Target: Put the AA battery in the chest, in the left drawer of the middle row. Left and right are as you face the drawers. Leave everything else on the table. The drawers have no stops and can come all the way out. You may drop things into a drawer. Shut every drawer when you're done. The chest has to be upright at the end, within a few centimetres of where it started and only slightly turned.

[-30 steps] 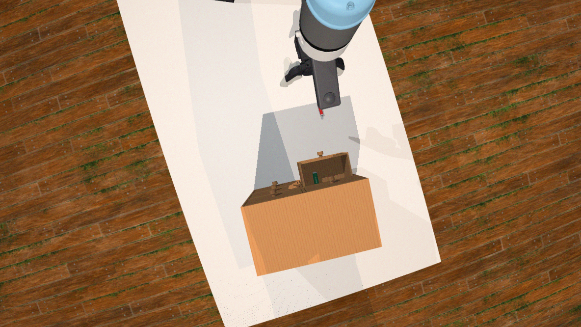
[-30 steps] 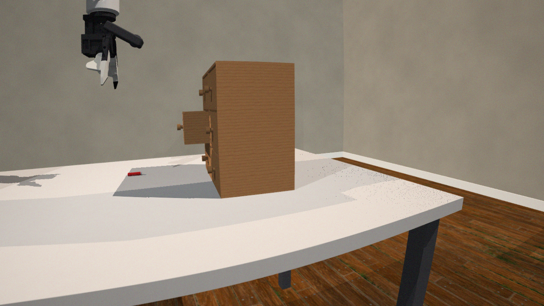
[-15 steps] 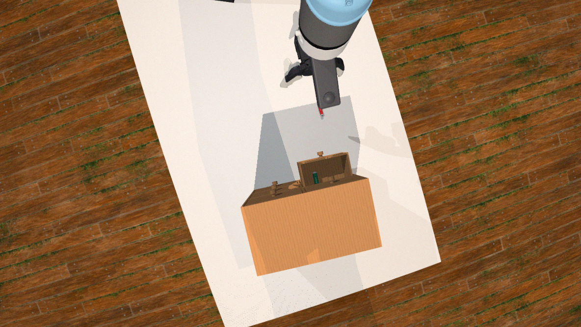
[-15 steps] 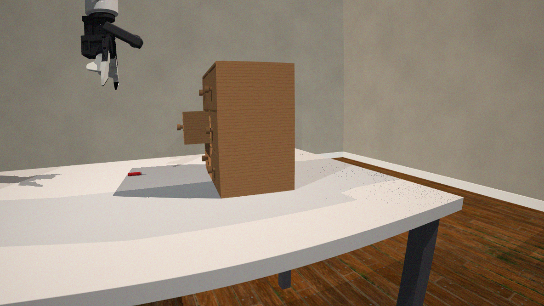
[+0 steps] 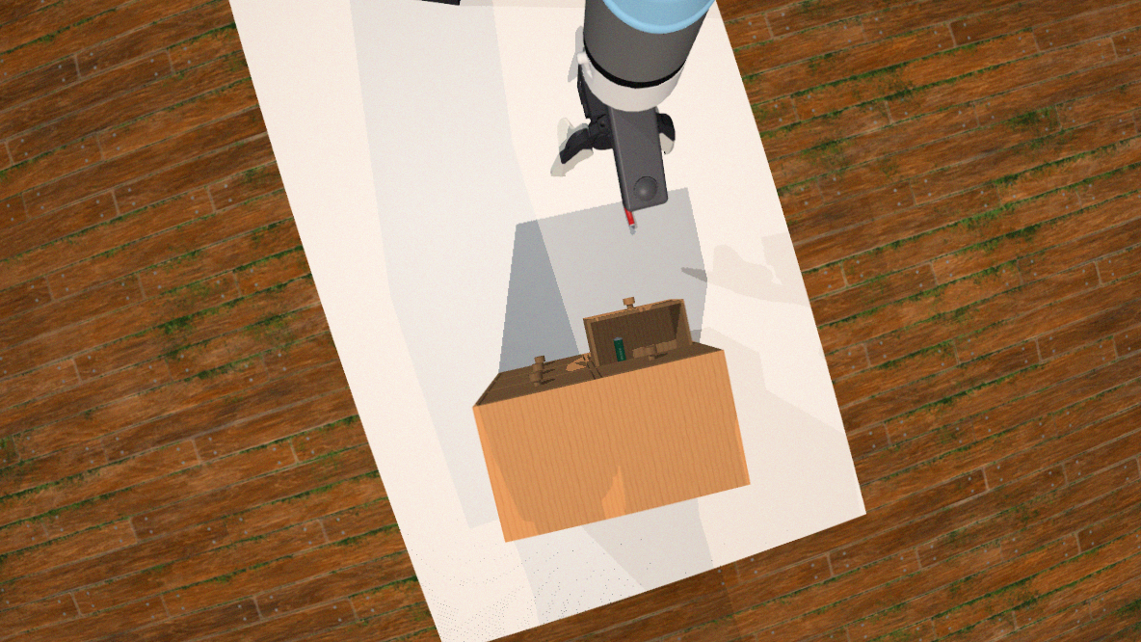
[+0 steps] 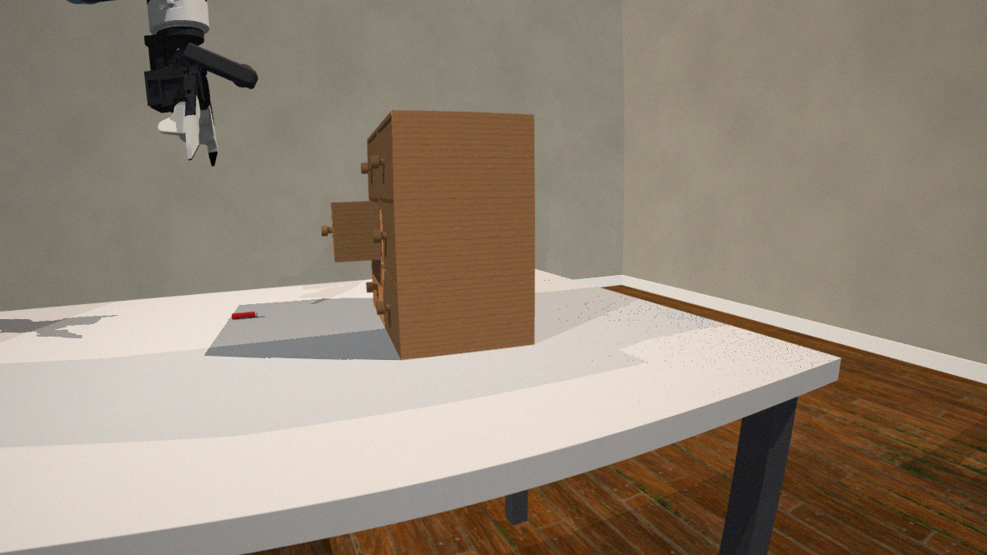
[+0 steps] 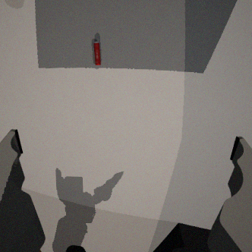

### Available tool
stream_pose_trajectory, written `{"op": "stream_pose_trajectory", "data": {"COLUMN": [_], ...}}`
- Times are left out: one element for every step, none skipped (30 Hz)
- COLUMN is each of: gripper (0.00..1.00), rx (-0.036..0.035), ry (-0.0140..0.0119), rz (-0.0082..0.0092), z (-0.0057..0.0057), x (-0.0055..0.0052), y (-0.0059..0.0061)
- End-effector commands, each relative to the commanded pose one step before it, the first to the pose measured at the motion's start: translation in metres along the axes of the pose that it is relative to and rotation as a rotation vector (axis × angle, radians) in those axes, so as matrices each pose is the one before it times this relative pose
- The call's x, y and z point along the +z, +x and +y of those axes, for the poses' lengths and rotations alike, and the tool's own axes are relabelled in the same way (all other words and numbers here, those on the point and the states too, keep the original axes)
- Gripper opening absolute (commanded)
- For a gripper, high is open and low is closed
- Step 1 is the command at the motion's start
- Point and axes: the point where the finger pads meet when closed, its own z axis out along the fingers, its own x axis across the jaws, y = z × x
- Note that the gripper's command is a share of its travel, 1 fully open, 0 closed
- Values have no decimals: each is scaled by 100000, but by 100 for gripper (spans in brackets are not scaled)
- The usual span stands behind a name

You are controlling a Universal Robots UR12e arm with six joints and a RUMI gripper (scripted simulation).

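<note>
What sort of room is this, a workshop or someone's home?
Hard to say; perhaps a plain indoor test room. A robot arm hangs above a white table bearing a wooden chest, with bare grey walls behind.

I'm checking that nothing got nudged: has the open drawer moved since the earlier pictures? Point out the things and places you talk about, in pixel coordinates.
No. The open drawer [image 5: 636, 334] [image 6: 356, 232] sticks out just as far from the chest [image 5: 614, 446] [image 6: 465, 227] as before.
</note>
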Motion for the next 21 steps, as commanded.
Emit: {"op": "stream_pose_trajectory", "data": {"gripper": [100,100,100,100,100,100,100,100,100,100,100,100,100,100,100,100,100,100,100,100,100], "rx": [2,0,0,0,0,0,0,0,0,0,0,1,1,-1,-1,0,1,2,-2,-1,0], "ry": [3293,740,762,784,805,827,848,868,887,0,0,905,923,950,967,983,998,1012,1043,1058,1070], "rz": [4,2,-1,-3,-6,3,6,2,-1,0,0,-4,-8,9,5,0,-4,-9,9,5,0], "z": [-263,-53,-52,-51,-49,-58,-60,-58,-56,0,0,-53,-50,-66,-62,-58,-54,-49,-65,-62,-56], "x": [304,79,79,78,77,91,98,97,95,0,0,92,90,115,112,109,106,102,127,125,121], "y": [1,1,0,-2,-3,1,2,1,0,0,0,-2,-3,3,2,0,-2,-3,3,2,0]}}
